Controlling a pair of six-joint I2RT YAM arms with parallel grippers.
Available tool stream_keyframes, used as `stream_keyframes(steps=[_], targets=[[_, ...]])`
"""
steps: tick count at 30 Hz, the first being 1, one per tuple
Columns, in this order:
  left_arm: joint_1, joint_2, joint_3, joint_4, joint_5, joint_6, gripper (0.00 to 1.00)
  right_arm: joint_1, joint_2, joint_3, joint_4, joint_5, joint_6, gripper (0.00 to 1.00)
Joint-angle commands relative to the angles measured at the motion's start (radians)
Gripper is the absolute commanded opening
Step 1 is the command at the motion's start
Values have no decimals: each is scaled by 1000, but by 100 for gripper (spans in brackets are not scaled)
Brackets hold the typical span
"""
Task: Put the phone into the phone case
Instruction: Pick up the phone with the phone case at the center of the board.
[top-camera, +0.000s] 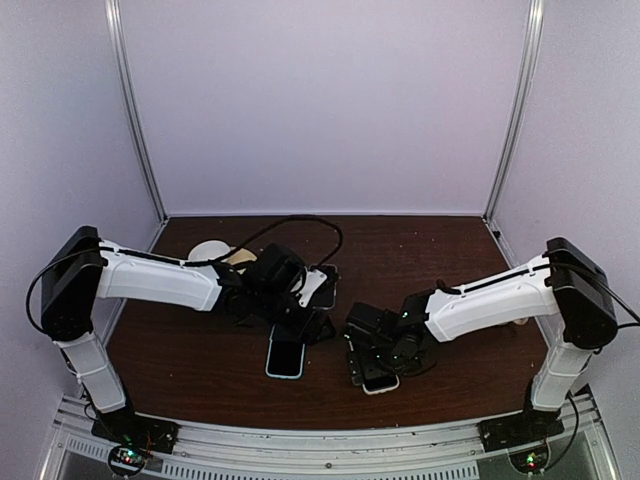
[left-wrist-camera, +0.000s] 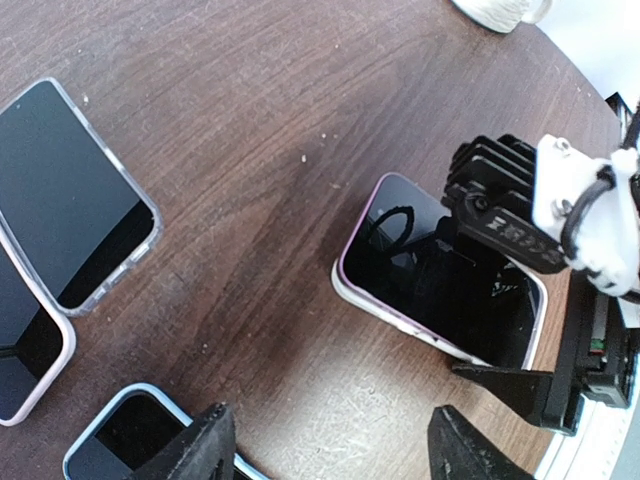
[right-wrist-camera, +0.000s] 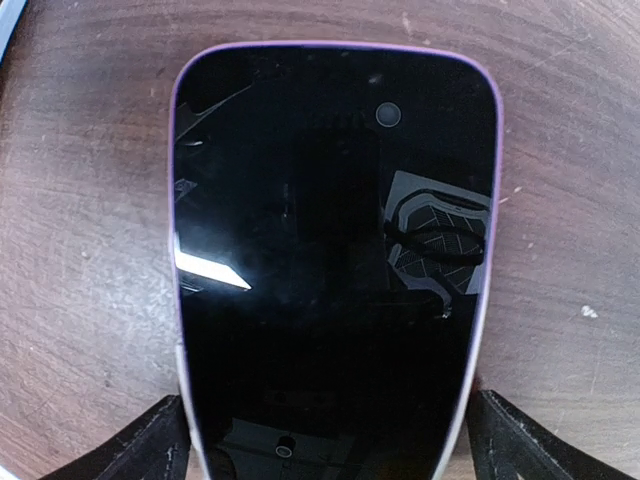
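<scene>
Phone (right-wrist-camera: 330, 260) lies flat in its lilac case (right-wrist-camera: 330, 45), filling my right wrist view, with my right gripper (right-wrist-camera: 330, 445) spread wide either side of it, gripping nothing. Left wrist view adds a clear-cased phone (left-wrist-camera: 75, 190) upper left; my left gripper (left-wrist-camera: 330, 445) gapes empty.

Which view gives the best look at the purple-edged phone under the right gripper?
The right wrist view: the purple-edged phone fills the frame, screen up, between the open fingers of the right gripper. The left wrist view shows it at an angle, partly hidden by that gripper. The top view shows only its near end.
</scene>
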Motion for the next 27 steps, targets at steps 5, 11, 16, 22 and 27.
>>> stream_keyframes(steps=[5,11,16,22,27], targets=[[10,-34,-9,14,-3,15,70,33,69,39,-80,51,21,93],[11,-43,-9,13,-6,19,70,39,59,40,-54,52,16,72],[14,-53,-2,4,-12,6,70,40,36,38,-34,73,6,51],[27,-132,-79,136,38,-154,81,71,-67,11,101,145,-43,35],[28,-248,-185,388,51,-294,96,137,-200,0,198,373,-144,30]])
